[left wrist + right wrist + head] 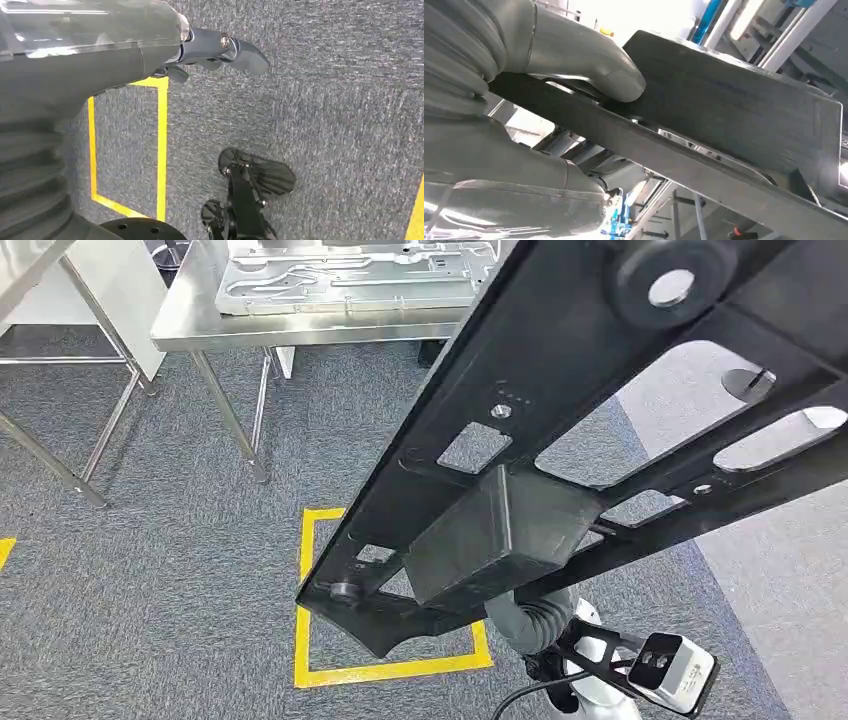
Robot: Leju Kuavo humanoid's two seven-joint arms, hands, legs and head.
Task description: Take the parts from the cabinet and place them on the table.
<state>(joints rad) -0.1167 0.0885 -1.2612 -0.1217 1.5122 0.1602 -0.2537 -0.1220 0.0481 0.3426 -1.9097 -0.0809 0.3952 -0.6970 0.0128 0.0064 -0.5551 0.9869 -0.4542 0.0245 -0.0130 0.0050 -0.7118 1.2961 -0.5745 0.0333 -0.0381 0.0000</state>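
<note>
Looked like an industrial workshop: grey carpet floor (180, 570) marked with a yellow taped square (330, 640), a stainless steel table (200, 325) carrying a stamped metal panel (350, 275), metal racking behind.

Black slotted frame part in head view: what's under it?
Under the long black slotted frame part: grey carpet and a yellow taped floor square. The right hand grips it from beneath, mostly hidden there.
</note>
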